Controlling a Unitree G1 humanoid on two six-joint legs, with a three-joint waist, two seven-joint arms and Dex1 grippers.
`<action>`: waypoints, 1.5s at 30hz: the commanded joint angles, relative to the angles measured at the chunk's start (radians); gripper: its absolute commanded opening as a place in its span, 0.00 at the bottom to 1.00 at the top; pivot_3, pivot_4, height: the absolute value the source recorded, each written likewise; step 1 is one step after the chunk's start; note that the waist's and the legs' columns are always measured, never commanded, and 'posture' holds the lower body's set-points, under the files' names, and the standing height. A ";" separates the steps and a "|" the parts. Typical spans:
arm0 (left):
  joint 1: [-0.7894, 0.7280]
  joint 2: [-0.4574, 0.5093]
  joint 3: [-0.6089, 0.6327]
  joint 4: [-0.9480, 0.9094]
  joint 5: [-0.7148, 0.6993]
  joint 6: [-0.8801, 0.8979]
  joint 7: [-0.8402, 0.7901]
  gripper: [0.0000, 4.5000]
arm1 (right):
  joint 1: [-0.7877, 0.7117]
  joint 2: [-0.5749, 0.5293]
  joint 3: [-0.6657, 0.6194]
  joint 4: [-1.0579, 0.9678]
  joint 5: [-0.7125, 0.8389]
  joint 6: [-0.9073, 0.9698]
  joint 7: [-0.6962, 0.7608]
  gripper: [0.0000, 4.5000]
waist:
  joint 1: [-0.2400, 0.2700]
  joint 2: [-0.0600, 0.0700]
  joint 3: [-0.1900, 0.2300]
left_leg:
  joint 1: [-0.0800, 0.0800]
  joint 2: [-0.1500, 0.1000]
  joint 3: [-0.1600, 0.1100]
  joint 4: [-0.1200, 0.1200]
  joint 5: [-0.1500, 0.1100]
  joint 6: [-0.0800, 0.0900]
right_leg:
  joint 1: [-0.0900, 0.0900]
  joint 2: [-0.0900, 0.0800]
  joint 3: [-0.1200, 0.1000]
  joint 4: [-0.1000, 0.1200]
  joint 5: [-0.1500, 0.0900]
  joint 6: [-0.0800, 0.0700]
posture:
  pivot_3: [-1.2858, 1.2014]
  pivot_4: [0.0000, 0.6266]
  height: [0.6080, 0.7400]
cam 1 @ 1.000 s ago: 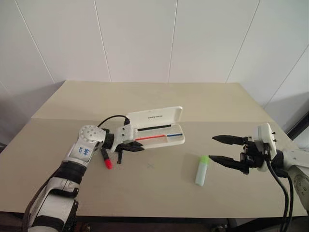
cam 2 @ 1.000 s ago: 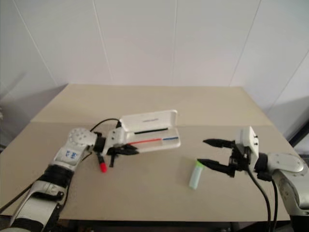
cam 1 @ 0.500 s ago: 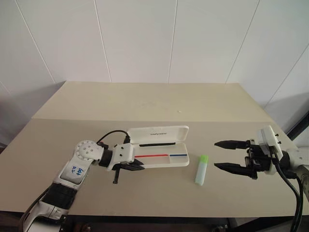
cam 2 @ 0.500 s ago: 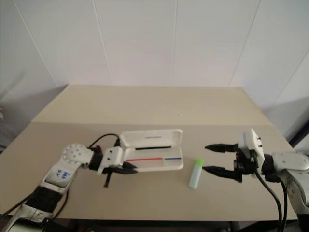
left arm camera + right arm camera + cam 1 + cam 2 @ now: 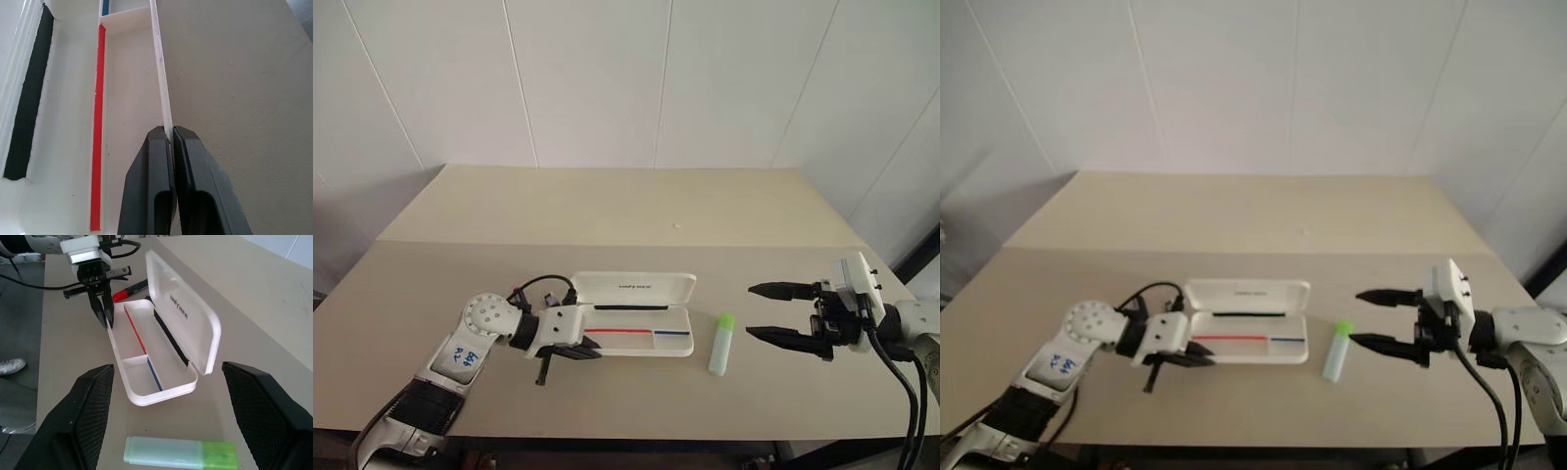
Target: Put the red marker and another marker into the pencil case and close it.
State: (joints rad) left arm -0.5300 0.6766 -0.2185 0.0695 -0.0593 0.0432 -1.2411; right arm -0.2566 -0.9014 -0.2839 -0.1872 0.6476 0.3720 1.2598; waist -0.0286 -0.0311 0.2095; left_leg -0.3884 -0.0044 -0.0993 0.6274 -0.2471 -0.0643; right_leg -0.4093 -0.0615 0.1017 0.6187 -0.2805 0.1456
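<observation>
The white pencil case (image 5: 636,287) lies open on the table, lid up at the far side, with red, blue and black strips inside. My left gripper (image 5: 582,350) is shut on the tray's thin front wall (image 5: 161,73) near its left end. The red marker (image 5: 124,293) lies on the table just behind that gripper, by the case's left end. The other marker (image 5: 721,345), mint with a lime-green cap, lies right of the case. My right gripper (image 5: 750,310) hovers open just right of it, fingers pointing at the case and nothing between them.
The tan table (image 5: 626,206) stretches back to a white panelled wall. Its front edge runs close below the case and both grippers. A black cable (image 5: 543,282) loops over my left wrist.
My left gripper has dragged the case toward the table's front edge and turned it square. The red marker, seen beside that gripper before, is now behind my left arm in the eye views. The right gripper stayed put.
</observation>
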 commanded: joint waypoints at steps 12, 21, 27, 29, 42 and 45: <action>0.042 0.000 0.034 -0.143 -0.072 0.086 0.029 0.89 | -0.003 -0.002 -0.027 -0.021 0.012 -0.017 -0.013 1.00 | 0.000 0.000 0.000 | 0.000 0.000 0.000 0.000 0.000 0.000 | 0.000 0.000 0.000 0.000 0.000 0.000 | 0.52 0.24 1.00; 0.127 0.139 0.136 -0.337 -0.250 0.265 -0.049 0.99 | -0.013 -0.003 -0.023 -0.004 0.013 -0.025 0.005 1.00 | -0.004 0.001 0.000 | 0.001 0.001 0.001 -0.001 0.000 0.000 | 0.000 0.000 0.000 0.000 -0.001 -0.001 | 0.52 0.24 1.00; 0.140 0.184 0.280 -0.365 -0.305 0.343 0.048 0.99 | -0.024 -0.003 -0.016 0.014 0.012 -0.028 0.021 1.00 | -0.001 0.001 0.001 | 0.001 0.001 0.001 0.000 0.000 0.000 | 0.001 0.000 0.000 -0.001 -0.004 -0.007 | 0.52 0.24 1.00; 0.167 0.200 0.329 -0.402 -0.324 0.423 0.093 0.99 | -0.030 -0.002 -0.012 0.022 0.012 -0.030 0.026 1.00 | -0.002 0.001 0.001 | 0.001 0.001 0.001 0.000 0.000 0.000 | 0.001 0.000 0.000 -0.001 -0.004 -0.007 | 0.52 0.24 1.00; 0.393 0.177 0.441 -0.498 -0.188 0.798 0.571 0.99 | -0.165 0.013 0.075 0.146 -0.028 -0.056 0.086 1.00 | -0.008 0.002 0.001 | 0.001 0.001 0.001 0.000 -0.001 0.000 | 0.001 0.000 0.001 -0.001 -0.003 -0.005 | 0.52 0.24 1.00; 0.375 0.135 0.437 -0.488 -0.148 0.836 0.680 0.99 | -0.191 0.014 0.092 0.173 -0.040 -0.061 0.099 1.00 | -0.004 0.002 0.001 | 0.001 0.001 0.001 -0.001 -0.001 0.000 | 0.000 0.000 0.000 -0.001 -0.003 -0.005 | 0.52 0.24 1.00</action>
State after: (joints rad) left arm -0.1403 0.8255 0.2010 -0.3925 -0.2379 0.8660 -0.6243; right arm -0.4292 -0.8889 -0.1901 -0.0188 0.6058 0.3270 1.3422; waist -0.0327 -0.0294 0.2107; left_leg -0.3871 -0.0035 -0.0989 0.6269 -0.2479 -0.0644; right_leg -0.4088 -0.0613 0.1019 0.6179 -0.2837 0.1403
